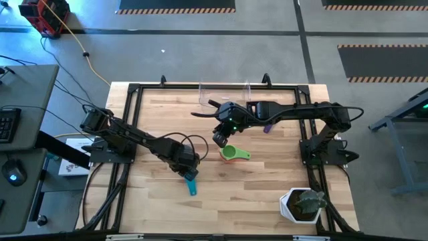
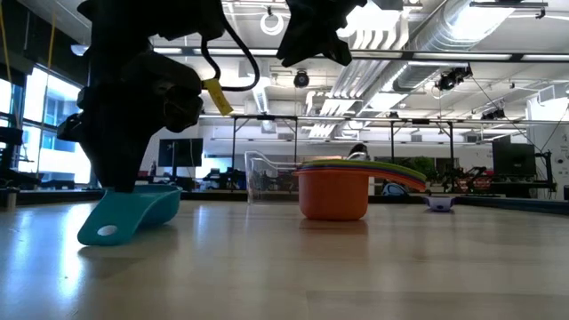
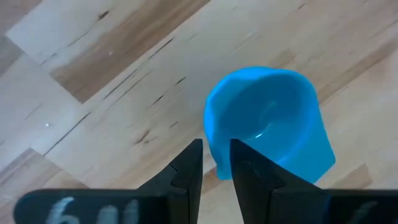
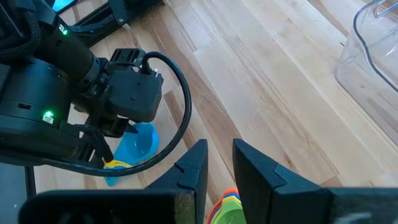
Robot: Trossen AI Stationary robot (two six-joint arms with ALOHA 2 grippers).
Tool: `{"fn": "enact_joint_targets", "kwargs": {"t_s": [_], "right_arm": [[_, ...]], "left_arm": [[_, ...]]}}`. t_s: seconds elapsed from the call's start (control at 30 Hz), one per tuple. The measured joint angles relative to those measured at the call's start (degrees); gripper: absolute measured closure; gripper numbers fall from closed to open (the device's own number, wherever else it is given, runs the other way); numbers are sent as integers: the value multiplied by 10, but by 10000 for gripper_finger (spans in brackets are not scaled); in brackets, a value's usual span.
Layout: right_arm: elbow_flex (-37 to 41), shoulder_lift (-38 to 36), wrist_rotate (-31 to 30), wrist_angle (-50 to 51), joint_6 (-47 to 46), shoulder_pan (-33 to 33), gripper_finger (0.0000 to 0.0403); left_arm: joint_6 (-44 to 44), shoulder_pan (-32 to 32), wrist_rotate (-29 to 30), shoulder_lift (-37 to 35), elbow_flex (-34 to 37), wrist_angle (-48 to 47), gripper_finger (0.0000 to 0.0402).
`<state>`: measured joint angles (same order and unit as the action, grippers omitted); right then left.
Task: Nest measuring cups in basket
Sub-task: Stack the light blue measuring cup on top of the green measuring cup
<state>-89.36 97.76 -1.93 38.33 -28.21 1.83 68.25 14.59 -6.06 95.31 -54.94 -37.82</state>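
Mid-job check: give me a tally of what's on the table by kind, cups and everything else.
Loose cups: 2, the teal cup and the purple cup
Stack of nested cups: 1, orange at the bottom, number inside not countable
Clear basket: 1
Plant pot: 1
Total: 5

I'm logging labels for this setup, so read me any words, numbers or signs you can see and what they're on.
No text can be read.
Pale marks on the left tool housing in its wrist view: too blurred to read.
Teal measuring cup: no visible print.
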Motion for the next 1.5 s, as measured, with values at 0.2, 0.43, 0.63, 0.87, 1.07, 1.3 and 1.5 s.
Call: {"fn": "enact_joint_targets", "kwargs": {"t_s": [0.2, 0.43, 0.63, 0.87, 1.07, 1.3, 1.5], "right_arm": [[0, 0, 0, 0, -4, 0, 336], [0, 0, 5, 0, -16, -3, 336], [0, 0, 5, 0, -58, -20, 336], [0, 0, 0, -17, -121, -51, 336], [0, 0, -30, -73, -173, -80, 336], [0, 0, -96, -172, -182, -105, 336], [0, 3, -161, -262, -166, -120, 336]], "left_arm": [[-4, 0, 0, -4, 0, -1, 330], [-6, 0, 12, -40, 0, -25, 330], [-31, 0, 13, -85, 0, -72, 330], [-72, 0, 20, -151, 0, -145, 330], [-90, 0, 46, -224, 0, -193, 330], [-105, 0, 69, -310, 0, -198, 330], [-120, 0, 90, -369, 0, -202, 330]]}}
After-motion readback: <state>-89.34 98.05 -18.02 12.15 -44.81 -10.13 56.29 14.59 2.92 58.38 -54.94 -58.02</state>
